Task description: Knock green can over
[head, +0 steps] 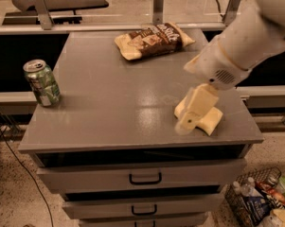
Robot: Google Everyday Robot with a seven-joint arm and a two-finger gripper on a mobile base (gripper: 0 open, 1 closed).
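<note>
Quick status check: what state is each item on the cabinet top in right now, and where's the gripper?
green can: upright at the left edge of the cabinet top, nothing touching it.
brown snack bag: lying flat at the back.
yellow sponge: lying flat at the right front, partly hidden by the gripper.
gripper: low over the right front, far from the can.

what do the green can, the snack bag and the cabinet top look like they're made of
Green can: likely aluminium, with a glossy printed wall and a bare silver top.
Snack bag: thin plastic film, going by its crinkles and sheen.
Cabinet top: smooth grey, semi-gloss with soft reflections; painted metal or laminate, can't tell which.
The gripper hovers over a yellow sponge near the front edge.
</note>
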